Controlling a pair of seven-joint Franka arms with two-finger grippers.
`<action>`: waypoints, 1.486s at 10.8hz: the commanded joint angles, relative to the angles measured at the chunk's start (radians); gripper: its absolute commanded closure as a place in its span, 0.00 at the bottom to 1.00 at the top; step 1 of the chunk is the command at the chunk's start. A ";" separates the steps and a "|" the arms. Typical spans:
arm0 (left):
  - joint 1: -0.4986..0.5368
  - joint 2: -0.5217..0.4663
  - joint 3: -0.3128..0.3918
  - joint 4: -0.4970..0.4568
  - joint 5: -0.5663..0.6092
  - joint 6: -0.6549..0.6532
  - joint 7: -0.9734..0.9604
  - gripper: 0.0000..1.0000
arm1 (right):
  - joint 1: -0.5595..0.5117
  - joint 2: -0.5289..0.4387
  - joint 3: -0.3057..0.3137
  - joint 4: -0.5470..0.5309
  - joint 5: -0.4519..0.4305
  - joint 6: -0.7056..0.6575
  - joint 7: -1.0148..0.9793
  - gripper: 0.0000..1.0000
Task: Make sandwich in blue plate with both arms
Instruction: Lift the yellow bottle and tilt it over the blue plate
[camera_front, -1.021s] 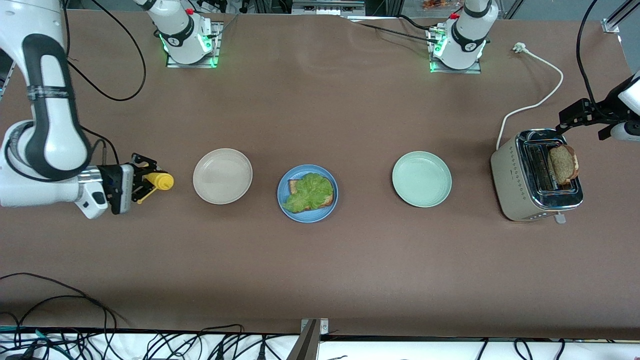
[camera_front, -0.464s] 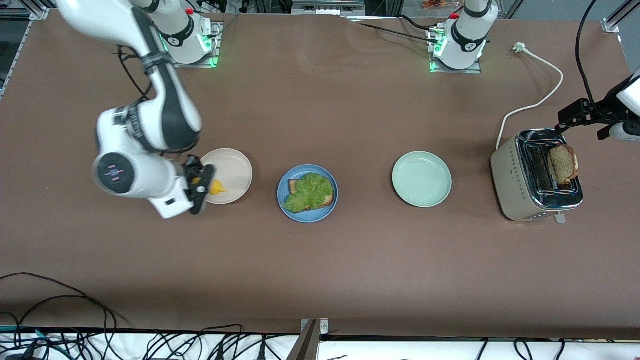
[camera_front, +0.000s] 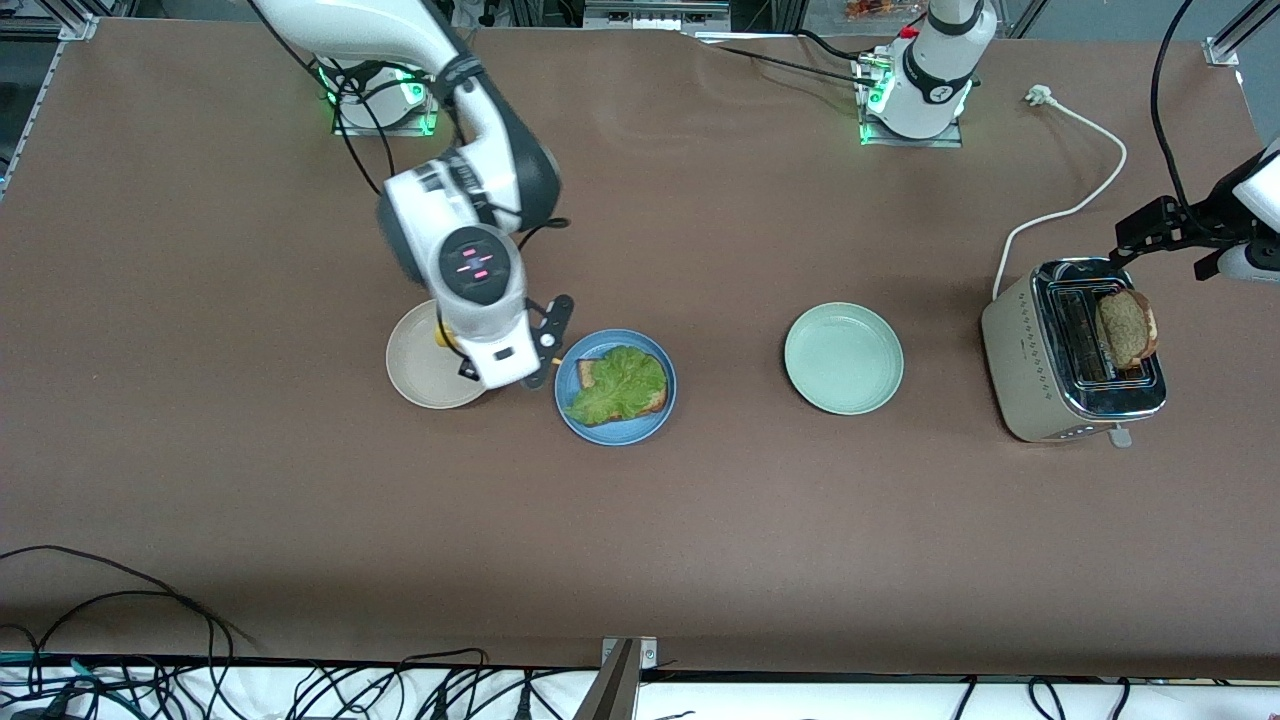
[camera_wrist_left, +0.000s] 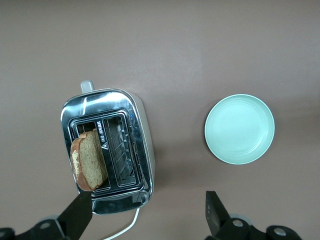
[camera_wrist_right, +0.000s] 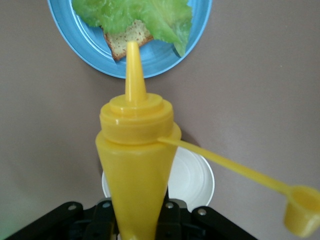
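Note:
The blue plate (camera_front: 615, 387) holds one brown bread slice (camera_front: 588, 373) with a green lettuce leaf (camera_front: 620, 383) on top. My right gripper (camera_front: 470, 352) is shut on a yellow squeeze bottle (camera_wrist_right: 135, 150), over the beige-white plate's edge beside the blue plate. The nozzle points at the blue plate (camera_wrist_right: 165, 55); its open cap (camera_wrist_right: 300, 212) dangles on a strap. A second bread slice (camera_front: 1127, 328) stands in the toaster (camera_front: 1050, 380). My left gripper (camera_front: 1140, 228) hangs open and empty over the toaster (camera_wrist_left: 142, 150). Its fingers (camera_wrist_left: 80, 215) frame the toaster's end.
The beige-white plate (camera_front: 415, 380) lies partly under my right wrist and shows under the bottle (camera_wrist_right: 195, 182). A pale green plate (camera_front: 843, 358) lies between the blue plate and the toaster. The toaster's white cord (camera_front: 1075, 205) runs toward the left arm's base.
My right arm has swung the yellow bottle from the right arm's end of the table, across the beige-white plate, up to the blue plate. The left arm has not moved.

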 joint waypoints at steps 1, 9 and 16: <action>-0.007 -0.016 0.003 -0.001 0.019 0.002 0.001 0.00 | 0.126 0.063 -0.015 0.038 -0.236 -0.017 0.093 0.95; -0.005 -0.018 0.001 -0.001 0.019 -0.001 0.001 0.00 | 0.282 0.181 -0.019 0.091 -0.650 -0.142 0.253 0.95; -0.005 -0.019 0.001 -0.003 0.019 -0.003 0.003 0.00 | 0.270 0.178 -0.027 0.119 -0.651 -0.169 0.242 0.94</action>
